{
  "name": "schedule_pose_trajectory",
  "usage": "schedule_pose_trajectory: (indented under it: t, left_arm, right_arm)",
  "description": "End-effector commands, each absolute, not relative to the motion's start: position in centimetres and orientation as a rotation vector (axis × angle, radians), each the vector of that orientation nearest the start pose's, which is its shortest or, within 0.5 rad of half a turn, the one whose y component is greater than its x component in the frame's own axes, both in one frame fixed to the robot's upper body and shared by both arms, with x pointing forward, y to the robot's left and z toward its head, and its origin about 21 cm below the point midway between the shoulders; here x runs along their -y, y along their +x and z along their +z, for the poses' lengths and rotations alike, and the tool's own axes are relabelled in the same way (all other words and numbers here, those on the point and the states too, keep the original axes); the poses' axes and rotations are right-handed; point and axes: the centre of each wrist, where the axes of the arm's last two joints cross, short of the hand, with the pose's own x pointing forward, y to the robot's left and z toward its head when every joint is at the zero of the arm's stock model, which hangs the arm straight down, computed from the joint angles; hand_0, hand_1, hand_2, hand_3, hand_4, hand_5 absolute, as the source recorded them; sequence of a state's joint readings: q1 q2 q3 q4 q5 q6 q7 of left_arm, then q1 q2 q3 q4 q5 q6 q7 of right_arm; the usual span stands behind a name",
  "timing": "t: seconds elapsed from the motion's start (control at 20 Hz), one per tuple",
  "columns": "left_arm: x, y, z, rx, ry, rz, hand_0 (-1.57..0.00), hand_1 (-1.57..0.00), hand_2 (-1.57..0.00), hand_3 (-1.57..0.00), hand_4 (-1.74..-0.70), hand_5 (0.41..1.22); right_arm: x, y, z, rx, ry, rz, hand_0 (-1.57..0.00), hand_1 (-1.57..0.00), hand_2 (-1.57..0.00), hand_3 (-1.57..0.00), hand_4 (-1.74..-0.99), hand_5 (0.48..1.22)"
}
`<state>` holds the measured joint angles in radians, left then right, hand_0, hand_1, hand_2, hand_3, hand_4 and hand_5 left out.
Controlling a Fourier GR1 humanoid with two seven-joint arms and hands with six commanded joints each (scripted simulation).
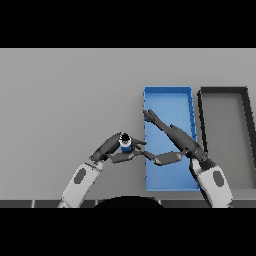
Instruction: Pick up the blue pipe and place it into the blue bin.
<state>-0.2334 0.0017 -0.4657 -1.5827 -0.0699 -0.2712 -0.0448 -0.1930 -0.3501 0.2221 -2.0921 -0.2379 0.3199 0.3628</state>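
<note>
- left hand [111,148] curled round the blue pipe [125,144], pipe upright at its fingertips; just left of the blue bin [189,107]
- right hand [172,135] over the bin, fingers straight, thumb toward the pipe
- dark bin [248,107] right of it

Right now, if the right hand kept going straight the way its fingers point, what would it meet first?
The right hand points up-left over the blue bin. Going on, it would probably cross the bin's left wall first, then bare table. Its height above the bin is unclear.
</note>
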Motion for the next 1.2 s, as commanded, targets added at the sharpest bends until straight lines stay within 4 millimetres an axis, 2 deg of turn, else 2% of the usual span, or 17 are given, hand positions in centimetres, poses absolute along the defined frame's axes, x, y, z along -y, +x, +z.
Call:
schedule_pose_trajectory:
  t: [0.0, 0.25, 0.35, 0.45, 0.55, 0.7, 0.75, 0.8, 0.95, 1.1, 1.15]
  left_arm:
    - [-9.3, 26.2, 5.3, 1.732, -0.566, -0.772, -1.57, -1.57, -1.57, -1.57, -1.47, 1.221]
    - [-9.4, 26.5, 5.1, 1.73, -0.597, -0.773, -1.57, -1.57, -1.57, -1.57, -1.46, 1.221]
    - [-9.3, 26.3, 4.7, 1.699, -0.615, -0.771, -1.57, -1.57, -1.57, -1.57, -1.47, 1.221]
    - [-9.4, 26.8, 5.3, 1.701, -0.611, -0.765, -1.57, -1.57, -1.57, -1.57, -1.47, 1.221]
    - [-9.5, 26.3, 5.1, 1.695, -0.594, -0.775, -1.57, -1.57, -1.57, -1.57, -1.47, 1.221]
    - [-9.7, 26.5, 4.9, 1.688, -0.57, -0.786, -1.57, -1.57, -1.57, -1.57, -1.47, 1.221]
    - [-9.9, 26.8, 4.8, 1.678, -0.555, -0.791, -1.57, -1.57, -1.57, -1.57, -1.46, 1.221]
    - [-9.7, 26.6, 4.6, 1.686, -0.572, -0.784, -1.57, -1.57, -1.57, -1.57, -1.52, 1.221]
    - [-9.8, 26.5, 5.0, 1.645, -0.53, -0.806, -1.57, -1.57, -1.57, -1.57, -1.62, 1.221]
    - [-9.9, 26.4, 4.8, 1.674, -0.585, -0.761, -1.57, -1.57, -1.57, -1.52, -1.68, 1.221]
    - [-9.8, 26.2, 4.9, 1.686, -0.617, -0.743, -1.57, -1.57, -1.57, -1.53, -1.69, 1.221]
  right_arm:
    - [19.7, 23.0, 17.1, 1.736, 0.352, 0.838, 0.0, 0.0, -0.04, 0.0, -1.302, 0.559]
    - [16.2, 23.8, 18.4, 1.728, 0.464, 0.97, 0.0, 0.0, -0.05, 0.0, -1.253, 0.554]
    - [15.6, 24.2, 19.1, 1.725, 0.458, 1.009, 0.0, -0.01, -0.06, 0.0, -1.232, 0.545]
    - [14.4, 24.9, 19.8, 1.704, 0.461, 1.046, -0.01, -0.02, -0.07, 0.0, -1.209, 0.534]
    - [13.5, 25.7, 19.9, 1.677, 0.456, 1.065, -0.02, -0.03, -0.08, 0.0, -1.186, 0.521]
    - [12.6, 26.7, 19.9, 1.658, 0.459, 1.11, -0.07, -0.11, -0.17, -0.04, -1.204, 0.497]
    - [12.1, 27.0, 20.1, 1.65, 0.458, 1.125, -0.17, -0.22, -0.26, -0.13, -1.233, 0.487]
    - [11.7, 27.1, 20.0, 1.644, 0.471, 1.139, -0.32, -0.36, -0.38, -0.24, -1.278, 0.485]
    - [11.0, 27.3, 19.8, 1.655, 0.496, 1.151, -0.88, -0.88, -0.91, -0.76, -1.467, 0.518]
    - [10.8, 27.0, 19.1, 1.631, 0.563, 1.122, -1.22, -1.22, -1.23, -1.02, -1.581, 0.65]
    - [10.7, 27.2, 19.2, 1.64, 0.587, 1.106, -1.29, -1.29, -1.3, -1.1, -1.606, 0.765]
